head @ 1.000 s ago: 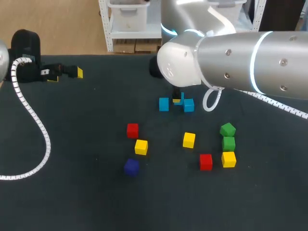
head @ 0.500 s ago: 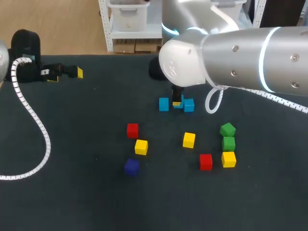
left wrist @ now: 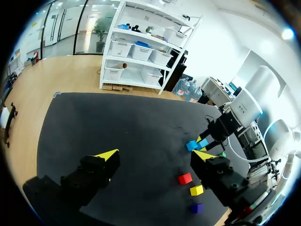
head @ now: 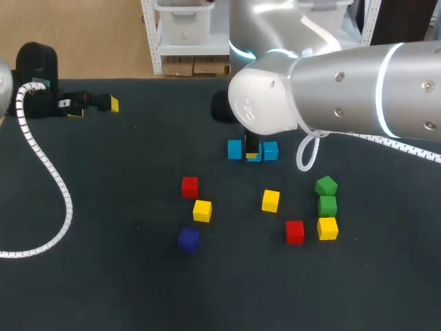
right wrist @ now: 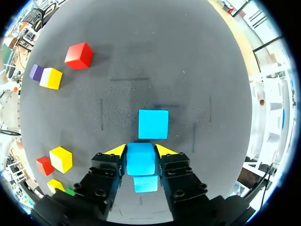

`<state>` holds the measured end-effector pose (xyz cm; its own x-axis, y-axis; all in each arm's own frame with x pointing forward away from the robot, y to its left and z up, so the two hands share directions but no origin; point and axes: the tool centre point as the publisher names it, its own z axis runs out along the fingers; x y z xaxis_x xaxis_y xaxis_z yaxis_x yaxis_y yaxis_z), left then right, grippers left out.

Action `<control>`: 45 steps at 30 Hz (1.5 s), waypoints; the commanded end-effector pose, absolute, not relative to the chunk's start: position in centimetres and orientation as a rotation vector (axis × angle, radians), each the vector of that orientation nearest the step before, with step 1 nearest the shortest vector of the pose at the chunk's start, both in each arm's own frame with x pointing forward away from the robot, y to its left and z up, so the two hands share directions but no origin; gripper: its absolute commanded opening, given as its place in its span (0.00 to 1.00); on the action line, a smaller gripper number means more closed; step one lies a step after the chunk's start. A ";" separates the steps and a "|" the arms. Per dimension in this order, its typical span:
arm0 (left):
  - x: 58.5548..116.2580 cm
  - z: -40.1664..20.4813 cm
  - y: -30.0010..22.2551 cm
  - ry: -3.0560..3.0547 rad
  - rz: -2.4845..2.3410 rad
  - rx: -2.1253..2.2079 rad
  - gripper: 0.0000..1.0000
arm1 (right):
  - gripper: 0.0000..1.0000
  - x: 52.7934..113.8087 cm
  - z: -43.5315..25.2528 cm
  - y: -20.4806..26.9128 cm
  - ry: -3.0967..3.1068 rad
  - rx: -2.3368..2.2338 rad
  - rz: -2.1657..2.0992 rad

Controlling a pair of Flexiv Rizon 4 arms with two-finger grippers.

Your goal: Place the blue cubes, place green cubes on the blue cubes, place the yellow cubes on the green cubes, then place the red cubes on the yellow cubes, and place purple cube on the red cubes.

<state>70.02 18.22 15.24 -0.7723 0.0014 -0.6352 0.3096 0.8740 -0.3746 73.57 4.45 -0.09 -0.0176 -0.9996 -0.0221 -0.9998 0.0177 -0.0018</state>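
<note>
My right gripper [head: 253, 150] is shut on a blue cube [right wrist: 140, 159]. It holds the cube low over the mat, in line between two other blue cubes [head: 235, 149] [head: 270, 150]. In the right wrist view one of them [right wrist: 153, 124] lies just ahead of the fingers and the other [right wrist: 145, 183] shows partly under the gripper. Two green cubes [head: 326, 185] [head: 327, 205] and a yellow cube [head: 328, 228] sit in a row at the right. My left gripper [head: 94, 108] rests open at the far left with nothing between its fingers.
Loose on the mat are a red cube [head: 189, 186], a yellow cube [head: 202, 210], a purple cube [head: 187, 238], another yellow cube [head: 270, 201] and another red cube [head: 295, 232]. A white cable [head: 55, 186] trails along the left side.
My right gripper has come down and a little nearer with the blue cube, into the gap between the two blue cubes. The left arm has kept still.
</note>
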 end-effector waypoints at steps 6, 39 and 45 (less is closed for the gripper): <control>70.0 15.1 18.4 2.379 -0.631 0.229 1.00 | 0.00 74.1 -0.3 4.7 2.231 -2.187 0.010; 70.0 15.1 18.4 2.379 -0.631 0.229 1.00 | 0.46 74.7 -0.2 4.0 2.223 -2.182 -0.036; 70.0 15.1 18.4 2.379 -0.631 0.229 1.00 | 0.42 74.8 -0.3 3.9 2.222 -2.179 -0.044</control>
